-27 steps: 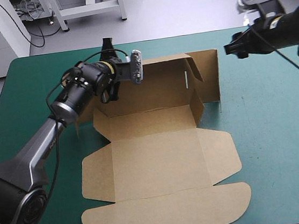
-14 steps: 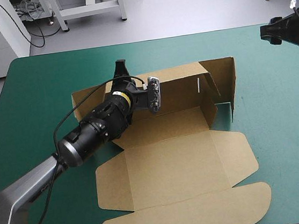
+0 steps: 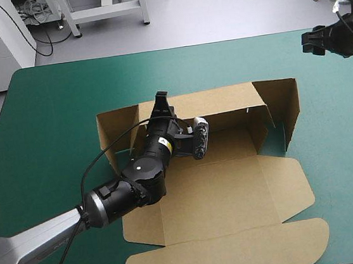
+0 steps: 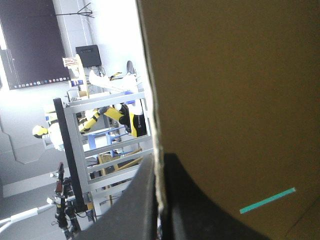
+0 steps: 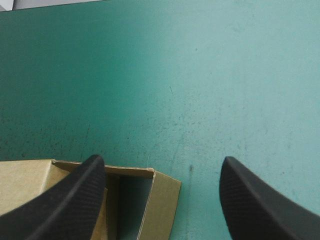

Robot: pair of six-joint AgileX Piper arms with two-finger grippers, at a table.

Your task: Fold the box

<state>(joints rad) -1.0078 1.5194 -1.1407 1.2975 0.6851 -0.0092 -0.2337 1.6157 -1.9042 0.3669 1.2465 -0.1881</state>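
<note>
1. Box position. The brown box (image 3: 221,190) lies partly formed at the middle of the counter (image 3: 48,121), which has a teal-green cover. Its rear wall (image 3: 224,101) stands upright. An end flap (image 3: 114,131) at the wall's left end and another (image 3: 290,107) at its right end also stand, both angled toward the robot. The remaining panels lie flat on the cover in front of the wall, the rounded outermost panel (image 3: 241,255) being farthest from the wall.

2. Left jaws. The left arm (image 3: 137,175) reaches across the flat panels to the rear wall, left of the wall's middle. The left jaws are clamped on the wall's top edge. In the left wrist view the board (image 4: 240,90) runs edge-on between the black fingers (image 4: 190,210), which are almost together. A narrow slot (image 4: 267,200) in the board shows teal-green through it.

3. Right jaws. The right arm (image 3: 344,36) is raised beyond the box's far right corner, well apart from the box. The right jaws are wide apart and grip nothing. In the right wrist view the fingers (image 5: 65,200) frame bare cover (image 5: 200,75), and a corner of the box (image 5: 165,200) sits beside one finger.
</note>
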